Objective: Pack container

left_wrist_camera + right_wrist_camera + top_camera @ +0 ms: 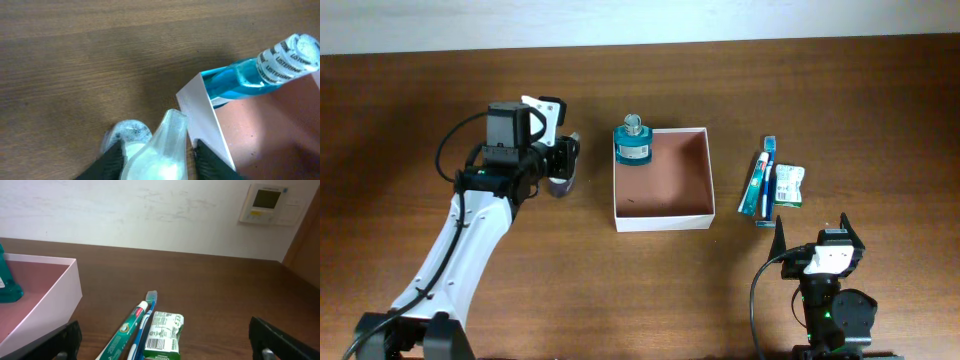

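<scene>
Sitting beside left end effector (pixel 563 165) is the container (pixel 665 221).

Toothpaste (pixel 126 329), toothbrush (pixel 148 311), green packet (pixel 165 332) side by side near container (pixel 55 287).

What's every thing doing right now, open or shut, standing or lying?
container: open on top, holding the bottle
mouthwash bottle: upright, capped, in container's corner
toothpaste: lying outside container
toothbrush: lying beside toothpaste
green packet: lying outside container
left gripper: part open, bottle between its fingers
right gripper: open, empty
</scene>
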You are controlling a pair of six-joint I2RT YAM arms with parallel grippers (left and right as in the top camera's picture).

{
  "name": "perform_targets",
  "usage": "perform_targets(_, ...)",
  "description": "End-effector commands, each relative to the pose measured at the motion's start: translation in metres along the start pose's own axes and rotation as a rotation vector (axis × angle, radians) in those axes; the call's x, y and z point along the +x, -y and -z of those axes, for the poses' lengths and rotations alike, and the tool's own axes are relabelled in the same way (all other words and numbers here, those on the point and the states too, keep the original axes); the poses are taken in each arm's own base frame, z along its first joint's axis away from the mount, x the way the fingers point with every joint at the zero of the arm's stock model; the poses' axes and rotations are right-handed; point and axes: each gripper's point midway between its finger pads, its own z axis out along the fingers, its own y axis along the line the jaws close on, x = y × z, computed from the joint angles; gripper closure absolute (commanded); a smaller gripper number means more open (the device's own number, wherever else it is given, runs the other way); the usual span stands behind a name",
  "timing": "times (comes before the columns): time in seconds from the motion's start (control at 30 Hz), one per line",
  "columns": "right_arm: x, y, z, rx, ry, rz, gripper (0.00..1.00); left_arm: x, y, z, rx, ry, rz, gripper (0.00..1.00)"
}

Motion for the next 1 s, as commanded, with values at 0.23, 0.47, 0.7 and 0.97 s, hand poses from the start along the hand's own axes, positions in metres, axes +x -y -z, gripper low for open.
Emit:
perform_targets(0.23,0.002,0.001,0.000,0.003,-0.003,0.004,0.01,0.008,-0.022,0.006,-0.025,-0.030,0.042,0.47)
perform_targets(0.47,0.002,0.001,0.000,0.003,-0.003,0.004,0.02,0.009,-0.022,0.006,-0.025,-0.033,0.042,0.46)
perform_targets(0.7,0.002,0.001,0.000,0.003,-0.003,0.004,0.02,0.014,-0.028,0.006,-0.062,-0.054,0.101,0.47)
perform_targets(0.97,0.002,0.001,0.000,0.003,-0.003,0.004,0.01,0.011,-0.028,0.003,-0.157,-0.039,0.071,0.47)
